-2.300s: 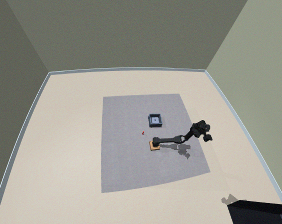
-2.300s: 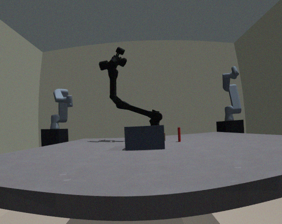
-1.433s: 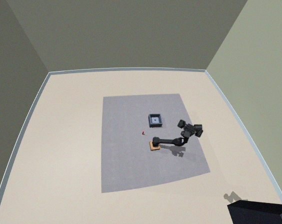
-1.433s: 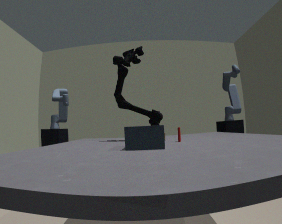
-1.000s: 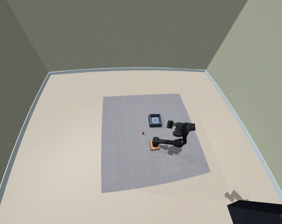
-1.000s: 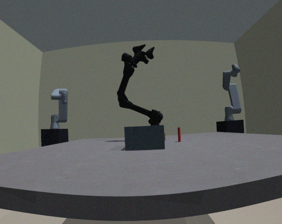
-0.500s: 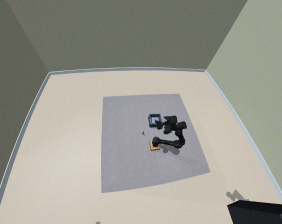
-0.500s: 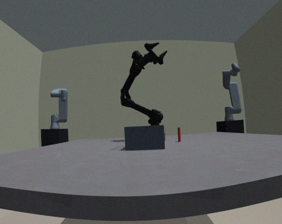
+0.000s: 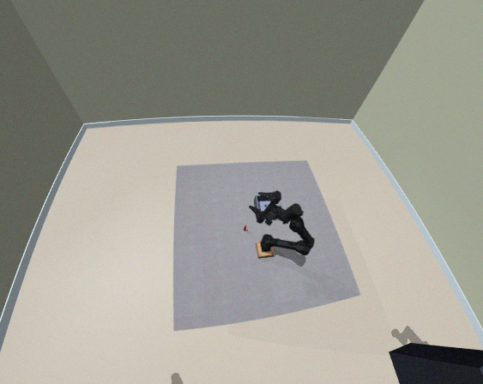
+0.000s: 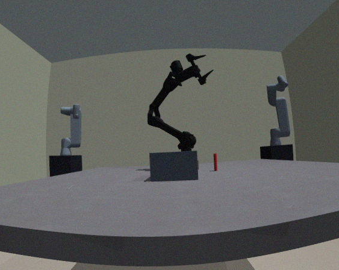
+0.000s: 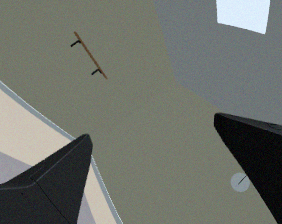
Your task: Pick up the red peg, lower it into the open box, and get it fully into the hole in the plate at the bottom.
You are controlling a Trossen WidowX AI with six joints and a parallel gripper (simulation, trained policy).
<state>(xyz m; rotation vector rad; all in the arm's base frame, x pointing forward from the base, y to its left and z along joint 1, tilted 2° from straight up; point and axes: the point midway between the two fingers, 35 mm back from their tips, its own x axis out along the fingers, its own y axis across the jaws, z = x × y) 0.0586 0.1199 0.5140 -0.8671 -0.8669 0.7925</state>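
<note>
Pincer point(image 9: 252, 200) point(image 10: 209, 62) point(image 11: 153, 130): jaws wide apart, nothing held, high up.
Peg point(image 9: 245, 228) point(image 10: 215, 162): upright on the tabletop point(image 9: 208, 274) point(image 10: 170, 208), well below my pincer, between box point(image 9: 256, 202) point(image 10: 174, 166) and arm base point(image 9: 265, 255) but off to one side.

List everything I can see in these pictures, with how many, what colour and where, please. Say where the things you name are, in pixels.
Red peg point(image 9: 245, 228) point(image 10: 215, 162): one, red, upright on the table
Open box point(image 9: 256, 203) point(image 10: 173, 166): one, blue-grey, on the table, partly behind the claw from above
Table point(image 9: 213, 274) point(image 10: 170, 208): one, grey top, mid-room
Base block point(image 9: 265, 255): one, orange-tan, under the black arm's foot
Other arms: two, pale grey, on black stands in the background
Wall rail point(image 11: 90, 55): one, brown, black brackets
Black arm point(image 9: 304, 233) point(image 10: 167, 128): one, black, reaching above the table
Claw point(image 9: 256, 201) point(image 10: 209, 62) point(image 11: 152, 128): one, black, open, raised, nothing held
</note>
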